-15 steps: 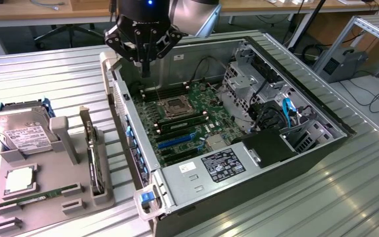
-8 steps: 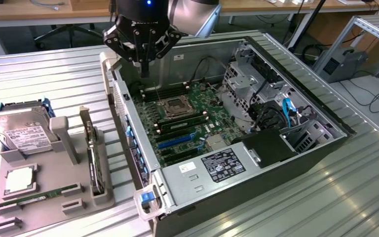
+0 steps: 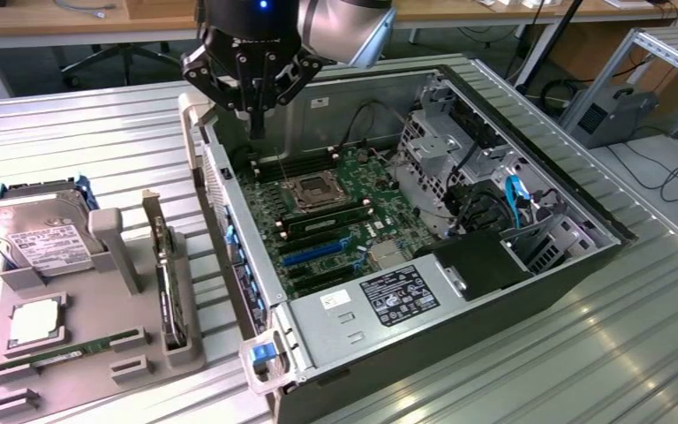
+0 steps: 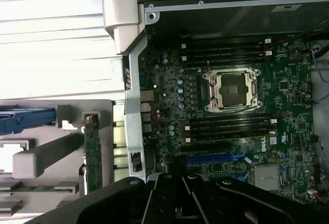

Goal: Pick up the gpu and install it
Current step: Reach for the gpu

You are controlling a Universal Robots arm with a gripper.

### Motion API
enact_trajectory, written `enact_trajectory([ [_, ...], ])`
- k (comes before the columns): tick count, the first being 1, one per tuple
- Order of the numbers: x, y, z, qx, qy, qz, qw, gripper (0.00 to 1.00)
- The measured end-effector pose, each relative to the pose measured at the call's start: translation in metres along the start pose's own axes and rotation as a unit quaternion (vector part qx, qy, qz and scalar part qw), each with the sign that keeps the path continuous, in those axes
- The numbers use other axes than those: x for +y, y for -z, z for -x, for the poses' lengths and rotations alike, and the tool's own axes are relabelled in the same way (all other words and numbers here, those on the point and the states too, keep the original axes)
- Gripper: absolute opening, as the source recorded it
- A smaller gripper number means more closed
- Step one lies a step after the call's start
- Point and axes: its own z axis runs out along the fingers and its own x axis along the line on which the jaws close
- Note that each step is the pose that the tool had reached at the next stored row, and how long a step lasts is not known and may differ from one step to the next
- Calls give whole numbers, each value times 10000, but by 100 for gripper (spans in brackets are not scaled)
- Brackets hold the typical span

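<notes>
Fingers (image 3: 257, 124) pressed together, my gripper (image 3: 257, 135) hangs over the case (image 3: 433, 371) while I see the gpu (image 3: 169, 287) upright in its stand (image 3: 113, 252).

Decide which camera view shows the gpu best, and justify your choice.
The exterior view: the gpu stands on edge in the grey holder, its whole length visible, beside the computer case. The wrist view shows the gpu more narrowly, as a green board on edge in the same holder.

pc case (image 3: 339, 97) on table (image 3: 80, 132), tray (image 3: 98, 314) at the exterior view's left holding gpu (image 3: 172, 291) on edge beside hard drive (image 3: 39, 234).
</notes>
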Motion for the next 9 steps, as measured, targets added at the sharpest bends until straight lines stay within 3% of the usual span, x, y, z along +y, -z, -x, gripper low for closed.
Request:
enact_trajectory([
  [9, -2, 1, -28, 0, 0, 0, 10000, 11],
])
